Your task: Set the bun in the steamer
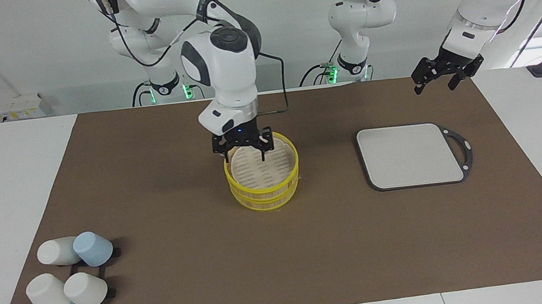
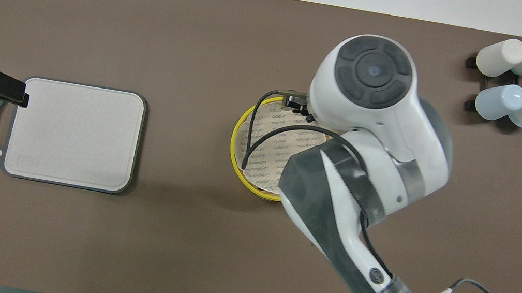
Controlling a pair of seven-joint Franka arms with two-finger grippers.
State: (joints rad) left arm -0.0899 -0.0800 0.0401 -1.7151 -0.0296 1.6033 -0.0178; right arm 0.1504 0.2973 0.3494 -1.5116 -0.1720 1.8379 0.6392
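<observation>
The steamer (image 1: 265, 193) stands mid-table as two stacked yellow-rimmed rings. The upper ring sits slightly askew, and a pale paper liner with printed lines lies in it. The steamer also shows in the overhead view (image 2: 240, 143), half covered by my right arm. My right gripper (image 1: 244, 155) is over the steamer's rim on the side farther from the robots, with its fingers apart and in the air above the upper ring. No bun shows in either view. My left gripper (image 1: 438, 85) waits open in the air over the left arm's end of the table.
A grey square board with a handle (image 1: 410, 155) lies toward the left arm's end. Several white and blue cups (image 1: 70, 279) lie on a black rack at the right arm's end, farther from the robots. A brown mat (image 1: 156, 209) covers the table.
</observation>
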